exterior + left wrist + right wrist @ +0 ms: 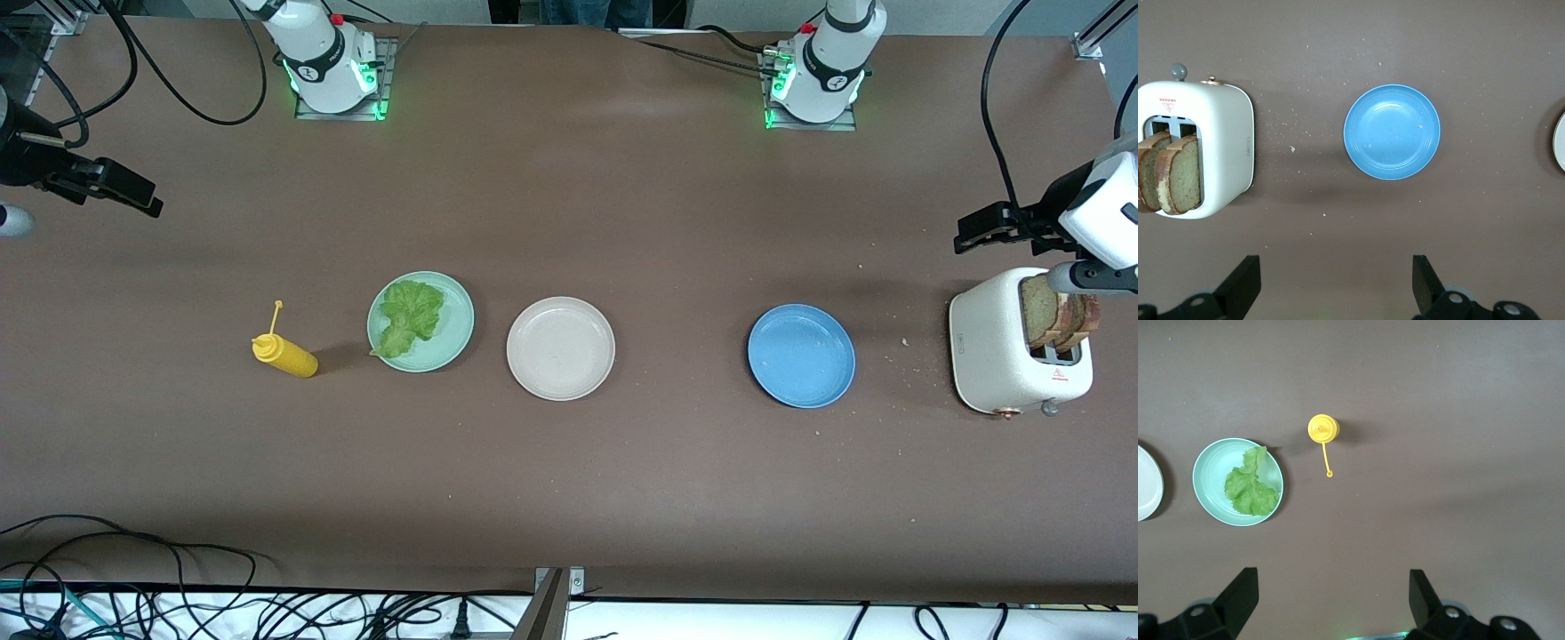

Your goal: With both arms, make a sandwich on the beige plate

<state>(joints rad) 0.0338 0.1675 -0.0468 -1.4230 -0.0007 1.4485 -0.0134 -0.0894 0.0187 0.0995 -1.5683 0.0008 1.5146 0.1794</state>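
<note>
Front view: beige plate [560, 348] btwn grippers.

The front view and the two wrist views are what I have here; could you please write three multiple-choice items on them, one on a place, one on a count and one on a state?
1. Where does the lettuce leaf lie?
A. On the mint-green plate
B. On the beige plate
C. On the blue plate

2. How many bread slices stand in the toaster?
A. One
B. Two
C. Four

3. What state is the left gripper in?
A. Shut on a bread slice
B. Shut on nothing
C. Open, holding nothing

Answers:
1. A: the leaf rests on the mint-green plate, beside the yellow bottle.
2. B: the left wrist view shows two slices in the slots.
3. C: its fingers stand wide apart over bare table; the right gripper is open too.
</note>
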